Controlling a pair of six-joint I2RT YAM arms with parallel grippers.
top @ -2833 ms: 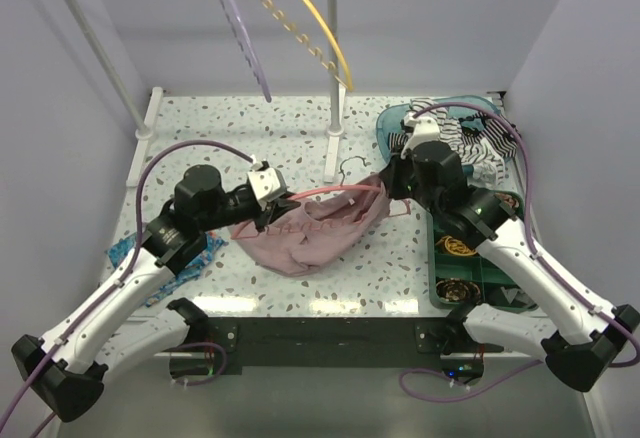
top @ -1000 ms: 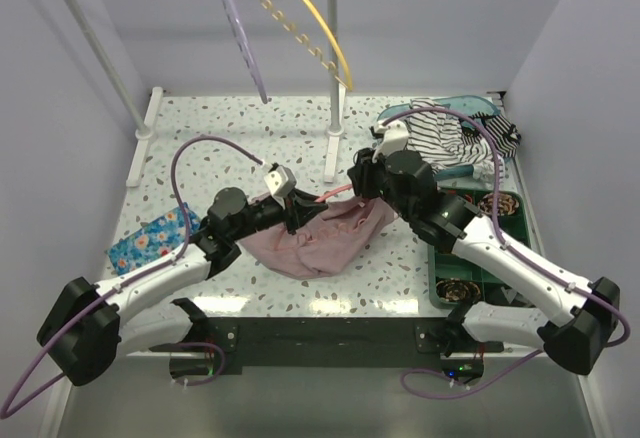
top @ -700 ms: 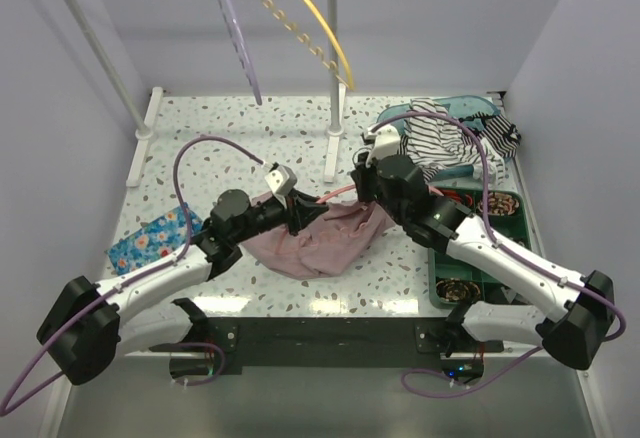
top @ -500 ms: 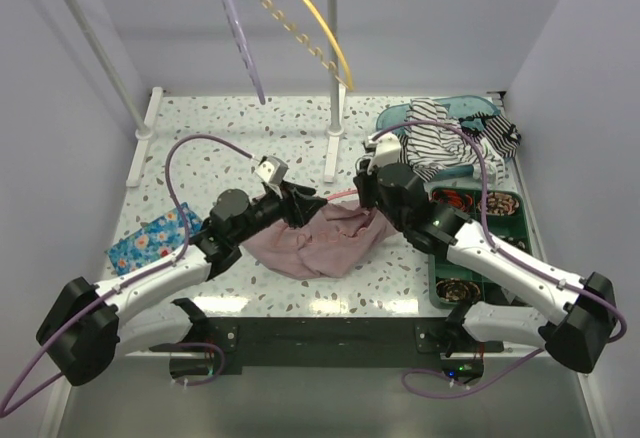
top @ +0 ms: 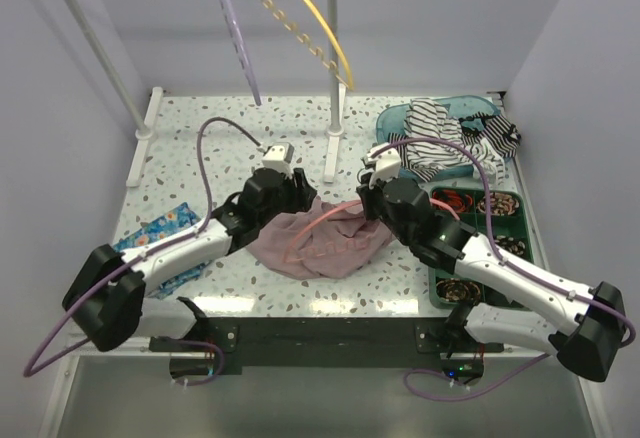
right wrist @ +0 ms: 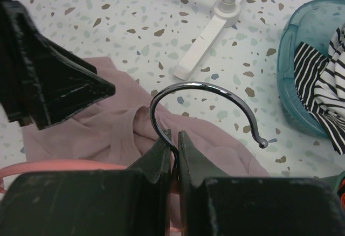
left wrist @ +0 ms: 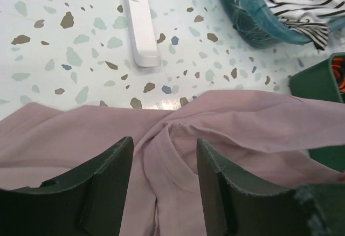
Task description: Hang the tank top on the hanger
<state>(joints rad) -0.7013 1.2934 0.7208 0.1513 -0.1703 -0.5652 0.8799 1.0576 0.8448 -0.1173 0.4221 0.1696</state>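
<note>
A: left pincer [left wrist: 161, 190] status?
B: spread wide; poised over a fold of the tank top [top: 322, 243]; whether it touches the cloth, can't tell
A: right pincer [right wrist: 173, 155]?
B: clamped narrow on the stem of the metal hook [right wrist: 205, 93]; the hanger [right wrist: 64, 164] runs off as a coral arc across the tank top
A: where's the top?
B: bunched mid-table [top: 200, 138]; left pincer at its 10 o'clock edge, right pincer at its 1 o'clock edge
A: surroundings?
B: teal basket [top: 395, 118] with striped garment [top: 450, 138] at 2 o'clock of the top; floral cloth [top: 163, 226] at 9 o'clock; lilac hanger [top: 235, 28] and yellow hanger [top: 310, 33] hang at 12 o'clock
</note>
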